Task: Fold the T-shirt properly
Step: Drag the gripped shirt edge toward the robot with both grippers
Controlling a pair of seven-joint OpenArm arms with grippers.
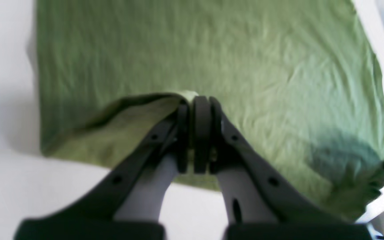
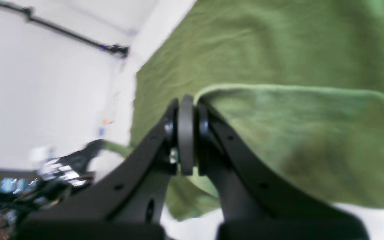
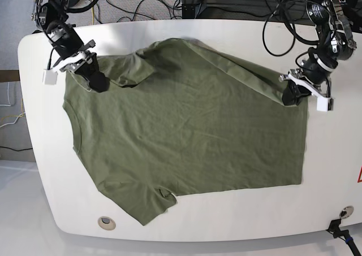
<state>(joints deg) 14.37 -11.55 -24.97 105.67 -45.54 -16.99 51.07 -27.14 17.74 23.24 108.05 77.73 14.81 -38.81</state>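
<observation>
The olive-green T-shirt [image 3: 186, 131] lies spread on the white table [image 3: 34, 154], collar at the left and hem at the right. My left gripper [image 3: 287, 96] is shut on the hem's far corner. In the left wrist view its pads [image 1: 198, 100] pinch a lifted fold of the shirt [image 1: 245, 66]. My right gripper [image 3: 97, 83] is shut on the far shoulder next to the folded-in sleeve. In the right wrist view it [image 2: 187, 100] holds a raised edge of the shirt [image 2: 278, 50].
Cables [image 3: 141, 1] run along the table's back edge behind both arms. A round grommet [image 3: 105, 222] sits near the table's front left edge. The near sleeve [image 3: 141, 202] reaches close to the front edge.
</observation>
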